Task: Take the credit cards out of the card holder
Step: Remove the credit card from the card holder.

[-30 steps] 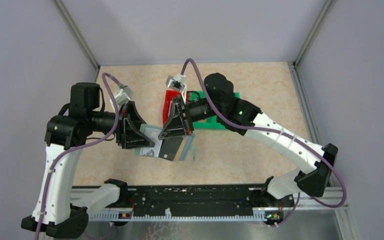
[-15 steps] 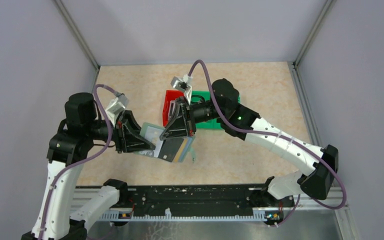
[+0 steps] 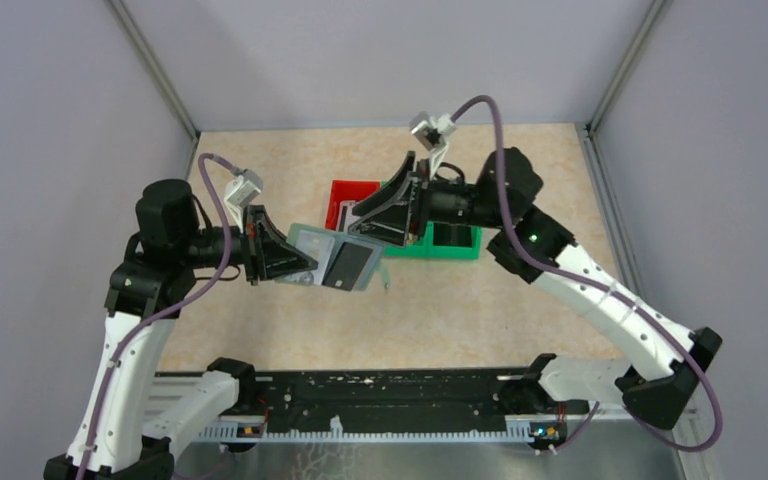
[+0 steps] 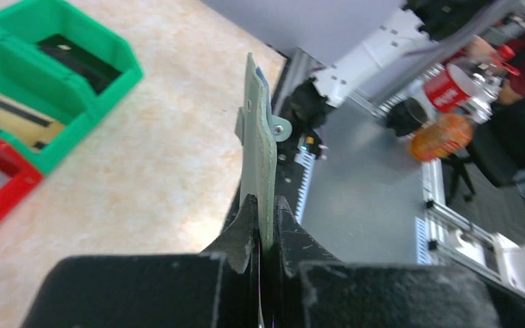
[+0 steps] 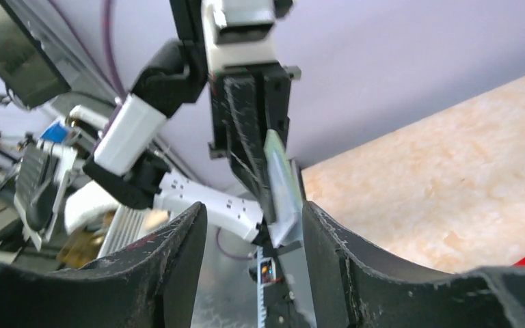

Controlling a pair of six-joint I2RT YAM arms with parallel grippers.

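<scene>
Pinching the card holder (image 3: 309, 244) by its left edge with the left gripper (image 3: 296, 268), jaws clamped on the pale grey-green cover, well clear of the table (image 3: 260, 170). Seen from above just left of the frame's centre, opened out flat and tilted, with 1 dark grey card (image 3: 352, 265) showing on its right half. Possibly paler cards tucked beneath that one, though too small to tell from above. Edge-on in the left wrist view, rising up the middle of the frame from between the 2 fingertips (image 4: 246, 229), with the small closing tab (image 4: 273, 128) near the top. Just up and right of the holder in the top view, the right gripper (image 3: 370, 232), jaws parted and gripping nothing. In the right wrist view, 2 black fingers (image 5: 178, 260) at the bottom of the frame, with the holder's thin edge beyond the gap, apart from both. Toward the upper middle of the top view, a red bin (image 3: 345, 195) and a green bin (image 3: 455, 245) side by side on the table. In the green bin, at the upper left of the left wrist view, 1 tan card (image 4: 17, 119) with a dark stripe and 1 dark item (image 4: 75, 58) in the next compartment.
</scene>
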